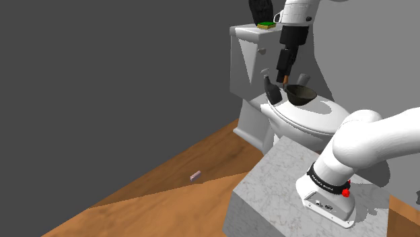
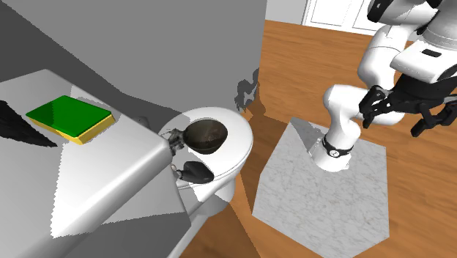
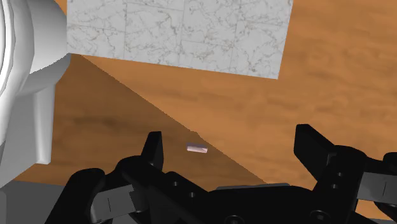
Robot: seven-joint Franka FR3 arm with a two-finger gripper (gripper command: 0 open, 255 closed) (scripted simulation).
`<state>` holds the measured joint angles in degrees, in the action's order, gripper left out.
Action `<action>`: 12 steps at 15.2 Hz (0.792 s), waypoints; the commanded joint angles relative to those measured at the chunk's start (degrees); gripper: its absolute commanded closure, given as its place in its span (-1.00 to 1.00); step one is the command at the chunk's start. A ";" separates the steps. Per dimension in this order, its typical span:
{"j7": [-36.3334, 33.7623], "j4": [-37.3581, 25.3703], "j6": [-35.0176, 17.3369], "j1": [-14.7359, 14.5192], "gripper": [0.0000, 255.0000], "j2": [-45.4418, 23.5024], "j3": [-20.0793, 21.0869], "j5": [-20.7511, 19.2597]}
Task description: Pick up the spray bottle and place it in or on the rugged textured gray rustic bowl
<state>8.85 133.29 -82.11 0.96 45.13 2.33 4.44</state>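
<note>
Your pincer (image 3: 229,137) hangs wide with nothing between its fingers, above the wooden floor (image 3: 318,95) near the marbled stand (image 3: 178,32). The black spray bottle (image 1: 273,93) is on the toilet lid (image 1: 316,121), just beside the dark bowl (image 1: 300,94) and well apart from the pincer.

so the tool (image 3: 229,135) has its fingers spread apart over the wood floor (image 3: 318,95), tiny pale block (image 3: 197,149) lying there, marble box (image 3: 178,32) beyond
</note>
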 commanded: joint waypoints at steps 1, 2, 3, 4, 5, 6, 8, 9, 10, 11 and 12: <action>0.00 0.00 0.00 0.00 -1.00 0.00 0.00 0.00; 0.79 1.82 -2.14 0.42 -1.00 0.68 -0.63 -0.88; 1.56 3.58 -4.31 0.85 -1.00 1.27 -1.28 -1.74; 2.32 5.27 -6.52 1.31 -1.00 1.79 -1.96 -2.60; 3.07 6.90 -8.77 1.79 -1.00 2.21 -2.66 -3.46; 3.80 8.47 -11.05 2.29 -1.00 2.54 -3.38 -4.31; 5.25 11.40 -15.75 3.35 -1.00 2.91 -4.90 -5.99; 5.97 12.75 -18.17 3.93 -1.00 2.94 -5.68 -6.80; 6.68 14.03 -20.64 4.50 -1.00 2.85 -6.50 -7.62; 7.39 15.23 -23.15 5.09 -1.00 2.65 -7.34 -8.41; 8.08 16.35 -25.71 5.67 -1.00 2.32 -8.22 -9.21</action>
<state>16.32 148.35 -105.38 6.09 47.23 -5.17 -3.99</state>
